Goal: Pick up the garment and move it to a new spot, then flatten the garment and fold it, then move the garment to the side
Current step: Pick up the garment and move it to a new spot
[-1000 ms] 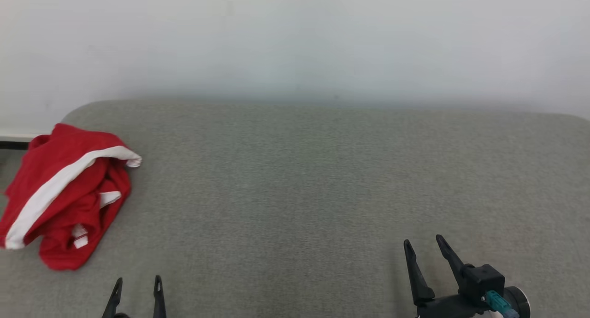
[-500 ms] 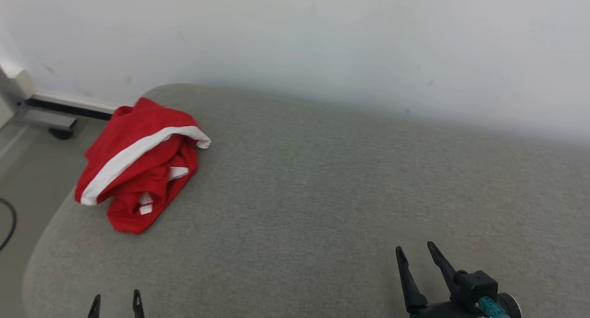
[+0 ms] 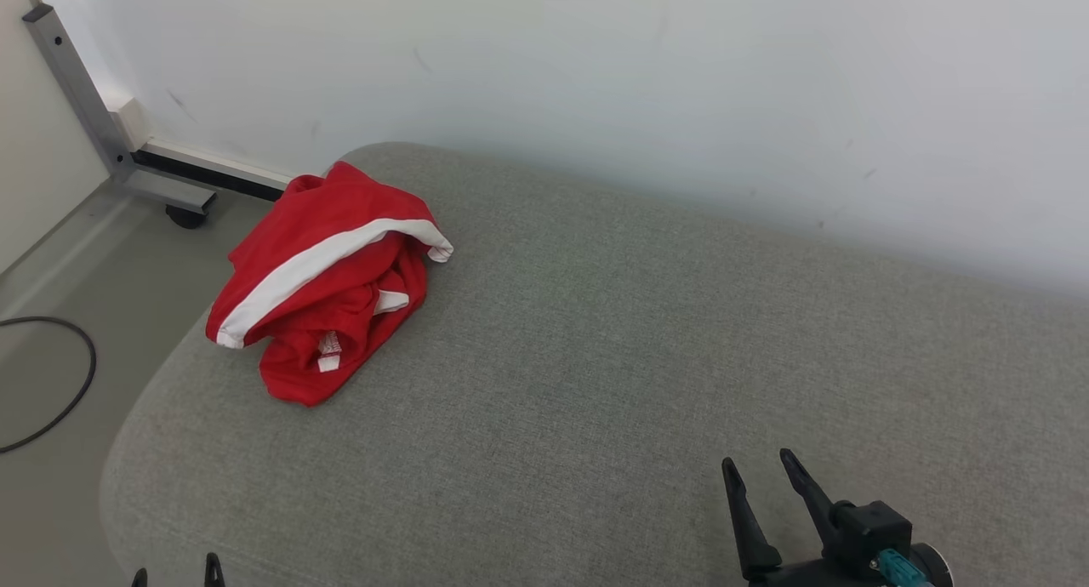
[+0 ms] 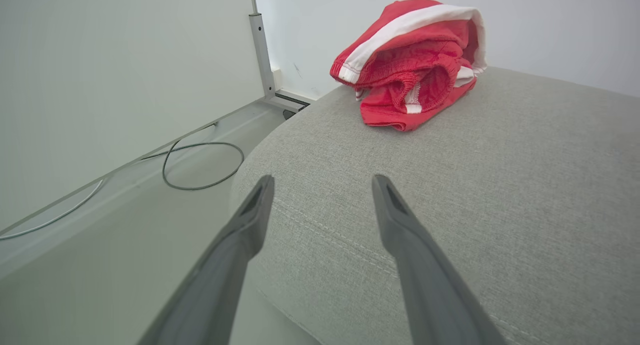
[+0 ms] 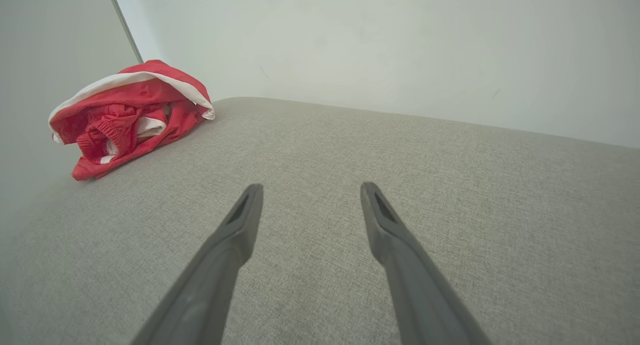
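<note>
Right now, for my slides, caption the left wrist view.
Left gripper, jaws open, over the grey cushion edge, facing a crumpled red-and-white garment.

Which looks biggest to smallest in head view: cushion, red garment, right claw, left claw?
cushion
red garment
right claw, cut off at the bottom edge
left claw, mostly below the frame
Claw sizes unsure: cropped and nearest the camera.
</note>
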Available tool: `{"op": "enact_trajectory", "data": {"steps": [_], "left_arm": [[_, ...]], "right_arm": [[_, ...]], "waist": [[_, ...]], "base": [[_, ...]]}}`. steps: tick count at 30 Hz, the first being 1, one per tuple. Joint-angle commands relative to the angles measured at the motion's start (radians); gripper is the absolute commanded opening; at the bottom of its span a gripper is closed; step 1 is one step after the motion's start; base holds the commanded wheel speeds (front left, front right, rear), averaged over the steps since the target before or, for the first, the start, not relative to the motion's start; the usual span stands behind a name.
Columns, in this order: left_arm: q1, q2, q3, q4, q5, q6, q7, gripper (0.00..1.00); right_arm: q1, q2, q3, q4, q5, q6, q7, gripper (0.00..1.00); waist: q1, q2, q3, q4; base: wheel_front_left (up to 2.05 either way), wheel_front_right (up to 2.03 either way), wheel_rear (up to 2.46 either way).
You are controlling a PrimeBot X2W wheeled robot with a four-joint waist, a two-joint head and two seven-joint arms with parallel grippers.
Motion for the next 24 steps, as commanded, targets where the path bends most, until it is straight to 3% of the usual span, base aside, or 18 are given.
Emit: {"op": "enact_trajectory", "data": {"steps": [1, 11, 17, 24], "left_arm": [[-0.006, -0.005, 0.008, 0.001, -0.015, -0.014, -0.004, 1.00], [-0.080, 0.019, 0.057, 0.030, -0.088, -0.071, -0.004, 1.00], [-0.200, 0.120, 0.034, 0.072, -0.133, -0.078, -0.004, 1.00], [-0.360, 0.274, -0.087, 0.152, -0.214, -0.078, 0.023, 1.00]], "right_arm": [[0.014, -0.003, -0.005, 0.004, 0.002, 0.003, -0.001, 1.00], [0.000, -0.024, -0.008, 0.001, 0.004, 0.003, 0.000, 1.00], [-0.025, -0.063, -0.007, -0.003, 0.005, 0.003, -0.001, 1.00], [-0.058, -0.105, 0.011, -0.011, 0.010, 0.003, -0.001, 1.00]], "waist": [[0.0000, 0.0000, 0.003, -0.006], [0.0000, 0.0000, 0.047, -0.055], [0.0000, 0.0000, 0.117, -0.088], [0.0000, 0.0000, 0.191, -0.129]], "base": [[0.00, 0.00, 0.00], [0.00, 0.00, 0.00], [0.00, 0.00, 0.00], [0.00, 0.00, 0.00]]}}
